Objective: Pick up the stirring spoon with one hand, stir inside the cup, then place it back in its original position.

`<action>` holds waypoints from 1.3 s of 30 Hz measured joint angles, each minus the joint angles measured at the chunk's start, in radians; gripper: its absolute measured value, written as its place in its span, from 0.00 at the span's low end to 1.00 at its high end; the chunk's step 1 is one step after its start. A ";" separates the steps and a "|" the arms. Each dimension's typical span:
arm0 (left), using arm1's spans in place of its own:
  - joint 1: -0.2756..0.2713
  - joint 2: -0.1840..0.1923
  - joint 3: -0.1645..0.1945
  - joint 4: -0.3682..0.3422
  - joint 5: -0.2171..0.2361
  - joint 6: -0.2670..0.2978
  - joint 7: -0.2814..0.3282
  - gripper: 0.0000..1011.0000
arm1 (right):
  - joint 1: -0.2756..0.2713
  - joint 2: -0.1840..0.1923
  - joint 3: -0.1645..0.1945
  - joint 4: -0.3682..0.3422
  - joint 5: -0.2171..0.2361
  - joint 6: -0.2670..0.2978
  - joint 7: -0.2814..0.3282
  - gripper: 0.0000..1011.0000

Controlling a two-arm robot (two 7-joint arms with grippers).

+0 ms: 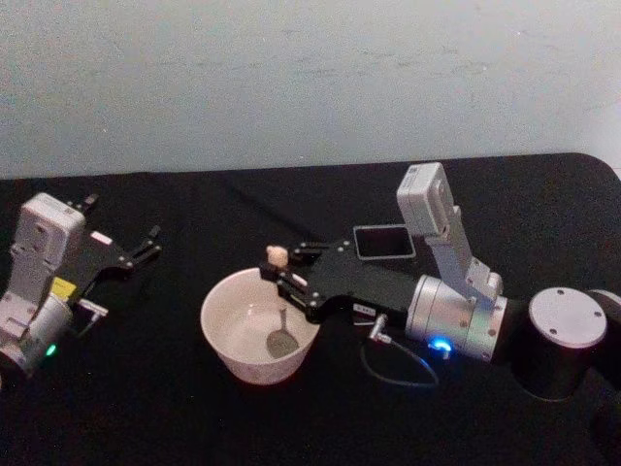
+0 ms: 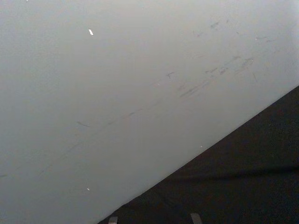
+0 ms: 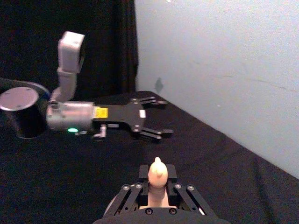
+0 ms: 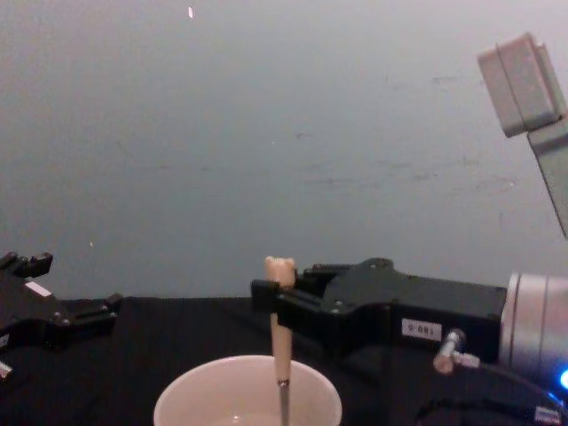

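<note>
We see the black, flat-fingered right gripper (image 1: 279, 274), on its bulky black and silver arm, reaching in from the right to the far right rim of the wide, round, cream-white cup (image 1: 238, 359). Its fingers are clenched on the beige handle of the slim stirring spoon (image 1: 282, 338). The tiny bear head pokes up just above the fingers, and in the right wrist view it stands between the two finger pads (image 3: 140, 190). From the chest we see the stirring spoon (image 4: 280, 342) hanging nearly upright. Its thin dark metal shaft drops past the rim into the cup (image 4: 182, 398), below the right gripper (image 4: 269, 300). From the head the small shiny round bowl lies low inside the cup, near its floor, and we cannot tell whether it touches. The dark grey, square-sided, thin-walled holder (image 1: 384, 242) stands on the black-draped table (image 1: 146, 398) just behind the right arm, farther back and to the right of the cup and apart from it. The black left gripper (image 1: 124, 225) sits at the table's left side, well apart from the cup. Its fingers are spread and hold nothing, as the right wrist view also shows (image 3: 156, 117). A pale grey wall (image 1: 291, 78) runs behind the table.
</note>
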 joint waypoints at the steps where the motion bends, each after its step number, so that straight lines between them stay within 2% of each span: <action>1: 0.000 0.000 0.000 0.000 0.000 0.000 0.000 0.99 | -0.004 0.004 -0.006 -0.009 0.004 0.002 0.005 0.21; 10: 0.000 0.000 0.000 0.000 0.000 0.000 0.000 0.99 | 0.003 -0.002 -0.040 -0.018 0.011 0.004 0.013 0.21; 17: 0.000 0.000 0.000 0.000 0.000 0.000 0.000 0.99 | 0.039 -0.044 -0.061 0.026 -0.001 -0.001 -0.005 0.21; 22: 0.000 0.000 0.000 0.000 0.000 0.000 0.000 0.99 | 0.075 -0.085 -0.068 0.083 -0.019 -0.010 -0.028 0.21; 31: 0.000 0.000 0.000 0.000 0.000 0.000 0.000 0.99 | 0.125 -0.132 -0.052 0.184 -0.051 -0.025 -0.066 0.21; 37: 0.000 0.000 0.000 0.000 0.000 0.000 0.000 0.99 | 0.131 -0.132 -0.032 0.201 -0.056 -0.026 -0.073 0.21; 39: 0.000 0.000 0.000 0.000 0.000 0.000 0.000 0.99 | 0.121 -0.118 -0.020 0.188 -0.056 -0.022 -0.072 0.21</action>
